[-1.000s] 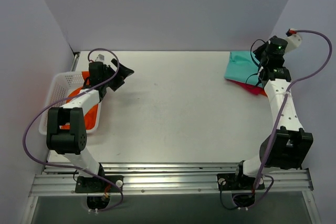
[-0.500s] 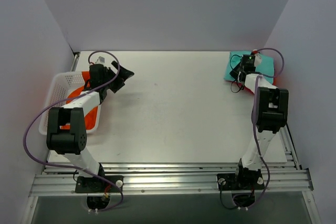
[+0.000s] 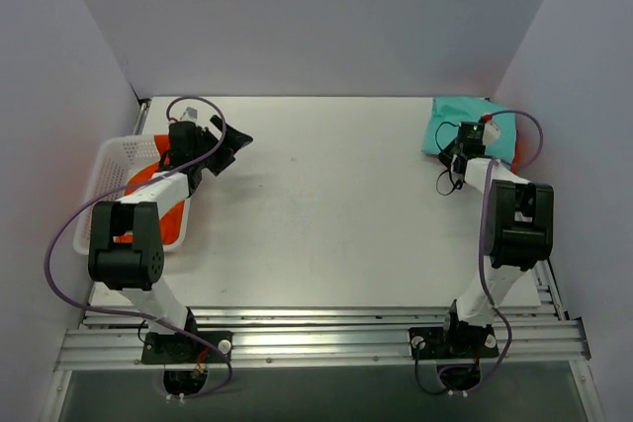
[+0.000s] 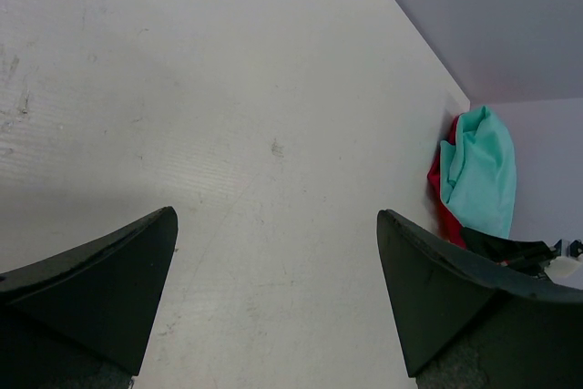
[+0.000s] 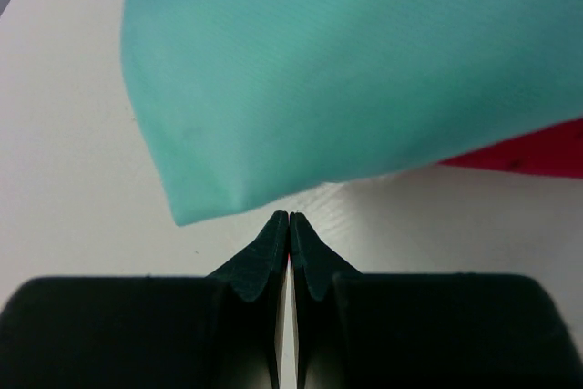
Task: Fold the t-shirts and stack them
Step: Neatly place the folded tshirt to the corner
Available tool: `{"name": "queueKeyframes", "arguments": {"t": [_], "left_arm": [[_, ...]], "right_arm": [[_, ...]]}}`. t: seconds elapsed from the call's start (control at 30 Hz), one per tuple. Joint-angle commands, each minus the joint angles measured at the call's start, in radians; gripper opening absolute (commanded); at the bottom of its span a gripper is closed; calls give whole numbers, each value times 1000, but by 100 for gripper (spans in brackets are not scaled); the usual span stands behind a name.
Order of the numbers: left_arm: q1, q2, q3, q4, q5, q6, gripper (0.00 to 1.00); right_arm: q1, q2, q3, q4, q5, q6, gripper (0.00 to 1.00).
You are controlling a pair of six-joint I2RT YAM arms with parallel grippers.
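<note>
Right gripper [image 5: 289, 220] has its two fingers pressed together on nothing, one teal t-shirt [image 5: 364, 70] lying just ahead of the tips atop one magenta t-shirt [image 5: 537, 152] (only an edge shows, ahead to the right); left gripper [image 4: 275, 216] stands wide apart and empty above the table [image 4: 182, 61]; behind it, one white basket [image 3: 114, 155] holds orange t-shirts [image 3: 168, 219], number unclear.

Your right arm [image 3: 516, 216] has folded down. A second ago it stood tall, reaching over the far right corner. Now its elbow sits forward and its wrist is low by the near edge of the teal t-shirt [image 3: 457, 116]. The right gripper [image 5: 290, 218] was partly open. Its fingers [image 5: 260, 257] have since closed together on nothing, tips just short of the shirt's corner, over bare bench [image 5: 73, 179].
</note>
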Motion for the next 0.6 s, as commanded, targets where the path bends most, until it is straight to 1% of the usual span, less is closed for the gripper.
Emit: {"name": "queueKeyframes", "arguments": {"t": [0.0, 0.07, 0.23, 0.33, 0.47, 0.57], "left_arm": [[3, 12, 5, 68, 1, 8, 100], [3, 12, 2, 77, 4, 4, 100], [3, 10, -5, 81, 8, 1, 100], [3, -2, -15, 86, 5, 5, 100], [1, -11, -18, 95, 7, 8, 100], [-2, -14, -18, 106, 8, 4, 100]], "right_arm": [[-43, -105, -65, 11, 71, 21, 0], [-60, -119, -103, 26, 60, 21, 0], [-61, -137, -111, 11, 40, 20, 0], [-43, -197, -105, 4, 16, 27, 0], [9, -300, -24, -65, -12, 38, 0], [50, -305, 74, -101, -10, 38, 0]]}}
